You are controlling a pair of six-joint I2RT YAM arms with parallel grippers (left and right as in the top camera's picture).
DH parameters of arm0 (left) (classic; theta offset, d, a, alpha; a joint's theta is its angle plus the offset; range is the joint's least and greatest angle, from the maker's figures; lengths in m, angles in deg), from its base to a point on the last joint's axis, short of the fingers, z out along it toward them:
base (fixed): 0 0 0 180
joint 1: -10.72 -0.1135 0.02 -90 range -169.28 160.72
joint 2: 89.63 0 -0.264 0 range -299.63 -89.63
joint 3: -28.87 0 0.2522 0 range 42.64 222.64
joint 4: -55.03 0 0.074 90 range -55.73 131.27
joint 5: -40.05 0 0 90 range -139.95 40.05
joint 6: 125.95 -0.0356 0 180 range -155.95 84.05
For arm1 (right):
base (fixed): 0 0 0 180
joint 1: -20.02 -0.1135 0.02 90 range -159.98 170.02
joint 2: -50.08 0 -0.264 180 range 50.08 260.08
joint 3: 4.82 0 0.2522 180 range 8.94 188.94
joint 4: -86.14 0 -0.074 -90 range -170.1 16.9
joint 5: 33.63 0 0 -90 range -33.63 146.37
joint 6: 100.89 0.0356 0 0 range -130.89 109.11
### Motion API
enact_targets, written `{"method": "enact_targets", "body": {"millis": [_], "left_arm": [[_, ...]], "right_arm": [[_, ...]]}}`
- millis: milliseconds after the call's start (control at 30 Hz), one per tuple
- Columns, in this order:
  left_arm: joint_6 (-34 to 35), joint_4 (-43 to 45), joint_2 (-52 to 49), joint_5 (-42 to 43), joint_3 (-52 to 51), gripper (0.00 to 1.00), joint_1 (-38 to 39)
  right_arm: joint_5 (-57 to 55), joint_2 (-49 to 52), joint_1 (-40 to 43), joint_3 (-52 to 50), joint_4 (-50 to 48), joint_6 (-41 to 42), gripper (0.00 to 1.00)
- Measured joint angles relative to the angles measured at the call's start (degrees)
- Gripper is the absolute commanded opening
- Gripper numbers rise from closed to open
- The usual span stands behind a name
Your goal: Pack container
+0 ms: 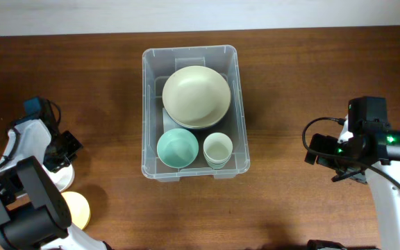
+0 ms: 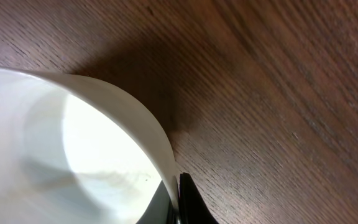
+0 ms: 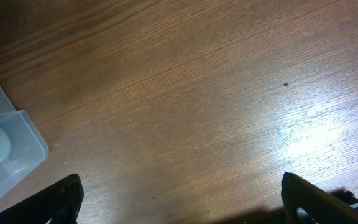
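Item 1: the container (image 1: pixel 145 111), a clear plastic bin, stands upright about midway between the left and right edges of the table (image 1: pixel 290 76). It sits nearer the far edge than the near one, its long sides running far to near.

Contents:
- A large cream bowl (image 1: pixel 196 96) fills the far half, mouth up.
- A teal bowl (image 1: pixel 178 148) sits in the near left corner.
- A pale cup (image 1: pixel 217 148) sits in the near right corner, just beside the teal bowl.

All three lie wholly within the walls.

Item 2: the left gripper (image 1: pixel 62 161) is near the left edge of the table, well apart from the container. The left wrist view shows its fingers (image 2: pixel 190 200) closed together on the rim of a white bowl (image 2: pixel 61 155), one finger inside the wall and one outside. The white bowl rests on the table, mouth up. Just beside it, toward the near edge, lies a round yellow dish (image 1: pixel 77 208), partly covered by the arm.

Item 3: the right gripper (image 1: pixel 332 161) is over bare wood toward the right edge, well apart from the container. Its fingers (image 3: pixel 61 199) stand wide apart with nothing between them. The right wrist view shows one corner of the container at its left margin, the pale cup dimly visible through the wall.
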Motion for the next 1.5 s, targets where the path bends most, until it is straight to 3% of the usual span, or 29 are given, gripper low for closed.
{"method": "enact_targets", "body": {"millis": [300, 600, 933, 1167, 1500], "left_arm": [[0.0, -11.1, 1.7, 0.5, 10.9, 0.0, 2.6], [0.0, -23.9, 12.4, 1.1, 26.6, 0.01, 21.2], [1.3, -21.1, 12.4, 2.2, 28.3, 0.01, 48.6], [2.9, -21.0, 8.0, 2.8, 28.3, 0.0, 55.1], [3.3, -22.0, -3.8, 7.4, 28.3, 0.01, 57.9]], "right_arm": [[0.0, 0.0, 0.0, 0.0, 0.0, 0.0, 0.97], [0.0, 0.0, 0.0, 0.0, 0.0, 0.0, 0.97], [0.0, 0.0, 0.0, 0.0, 0.0, -0.1, 0.98], [0.0, 0.0, 0.0, 0.0, 0.0, -0.1, 0.98], [0.0, 0.0, 0.0, 0.0, 0.0, -0.1, 0.98]]}}
